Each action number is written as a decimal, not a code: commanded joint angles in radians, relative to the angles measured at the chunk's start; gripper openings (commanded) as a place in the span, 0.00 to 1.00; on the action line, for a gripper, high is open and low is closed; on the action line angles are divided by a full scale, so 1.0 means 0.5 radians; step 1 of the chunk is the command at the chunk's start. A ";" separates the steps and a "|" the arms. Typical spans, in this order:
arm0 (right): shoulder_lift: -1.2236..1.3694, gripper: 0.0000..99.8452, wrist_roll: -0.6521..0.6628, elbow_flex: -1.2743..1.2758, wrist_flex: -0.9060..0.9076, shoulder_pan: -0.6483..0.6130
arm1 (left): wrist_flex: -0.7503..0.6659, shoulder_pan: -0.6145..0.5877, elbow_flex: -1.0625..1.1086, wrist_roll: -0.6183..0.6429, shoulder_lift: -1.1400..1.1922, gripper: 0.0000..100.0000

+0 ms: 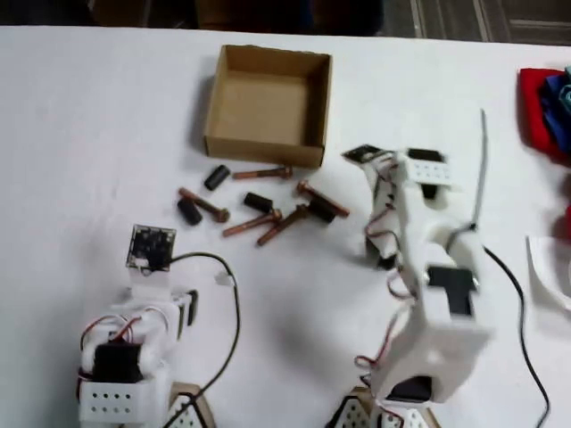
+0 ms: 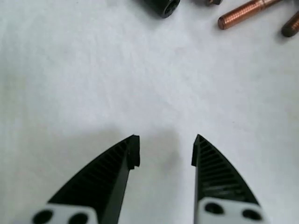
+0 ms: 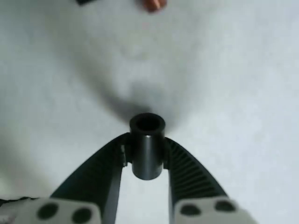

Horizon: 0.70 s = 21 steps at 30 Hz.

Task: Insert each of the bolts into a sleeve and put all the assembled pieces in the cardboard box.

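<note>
Several copper bolts point(image 1: 252, 223) and black sleeves point(image 1: 217, 177) lie loose on the white table in front of the cardboard box point(image 1: 268, 135), which holds nothing. My right gripper point(image 3: 146, 156) is shut on a black sleeve point(image 3: 147, 149), gripped by its sides, its open bore facing away from the wrist. The right arm point(image 1: 419, 232) stands to the right of the pile. My left gripper point(image 2: 165, 151) is open above bare table. A sleeve point(image 2: 161, 5) and a bolt point(image 2: 245, 12) lie a short way beyond its tips. The left arm point(image 1: 134, 348) sits at the near left.
Red and blue cloth point(image 1: 544, 102) lies at the far right edge, with a white object point(image 1: 546, 272) below it. A black cable point(image 1: 234, 303) loops beside the left arm, another point(image 1: 522, 312) trails by the right arm. The table edge runs along the back.
</note>
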 commanded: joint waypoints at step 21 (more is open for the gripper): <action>-1.462 0.02 -0.298 1.798 -1.468 0.173 | -0.006 0.052 0.035 -0.009 -0.049 0.21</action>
